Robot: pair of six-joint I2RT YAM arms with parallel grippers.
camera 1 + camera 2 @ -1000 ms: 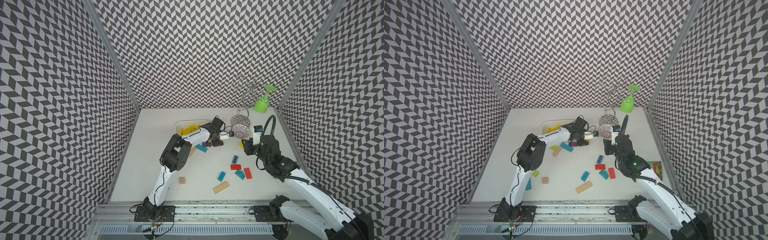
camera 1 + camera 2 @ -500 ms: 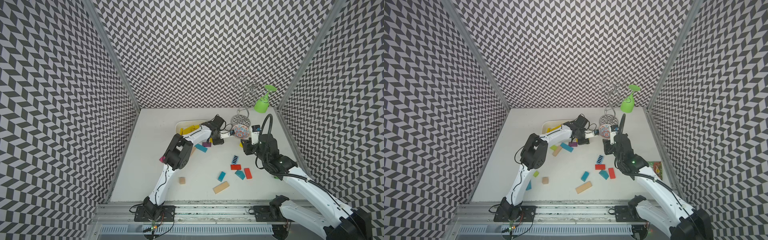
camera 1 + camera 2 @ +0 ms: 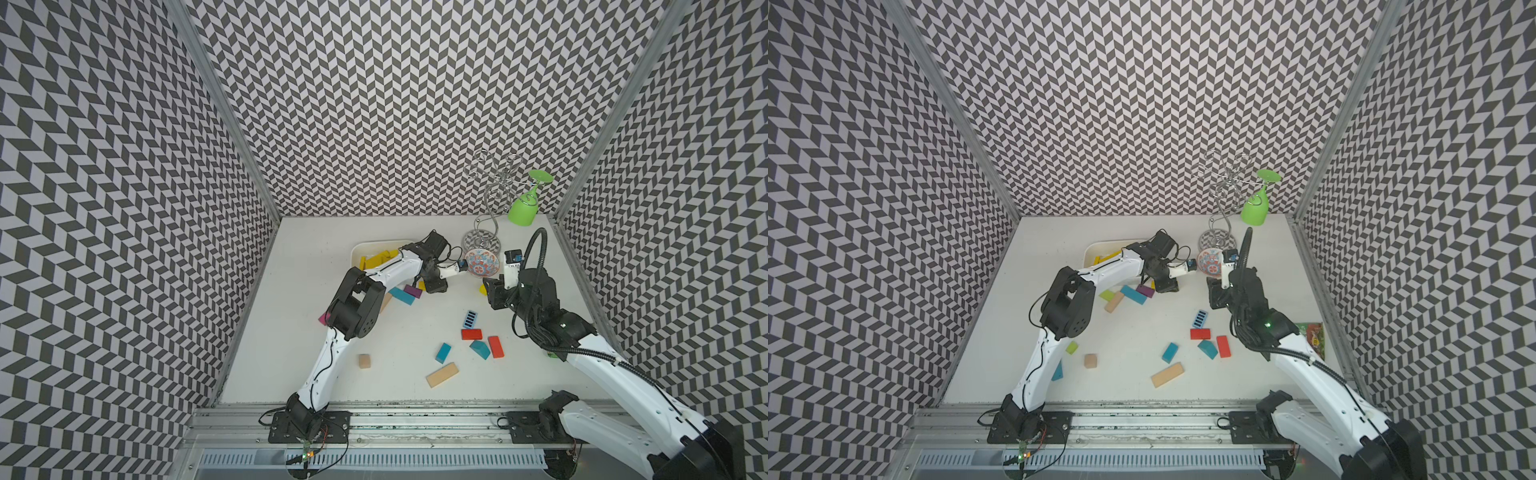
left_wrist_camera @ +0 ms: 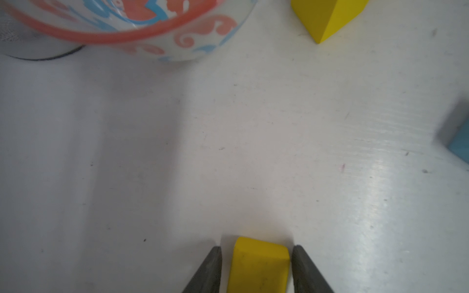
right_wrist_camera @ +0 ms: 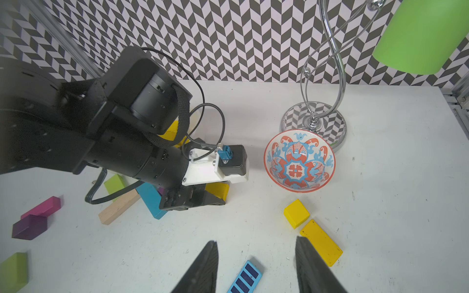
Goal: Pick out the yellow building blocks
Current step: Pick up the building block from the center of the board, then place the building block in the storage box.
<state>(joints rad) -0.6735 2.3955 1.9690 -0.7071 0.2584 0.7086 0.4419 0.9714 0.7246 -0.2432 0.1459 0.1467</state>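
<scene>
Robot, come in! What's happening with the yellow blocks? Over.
Left gripper straddling one yellow block, grip unclear. Right gripper open, empty. Two more yellow blocks beside patterned bowl. Nothing in the way.

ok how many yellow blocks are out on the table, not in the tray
3: one block between the jaws of the left gripper, a cube and a bar side by side near the patterned bowl. The arms may hide more.

Left arm [image 3: 320, 370]: white shells, chunky black joints, thin black wires along it. Right arm [image 3: 623, 374] matches, with a ribbed black hose [image 3: 538, 230] arching overhead and a green light [image 3: 1268, 324] glowing. There's a blue connector [image 5: 223, 152] at the left wrist.
</scene>
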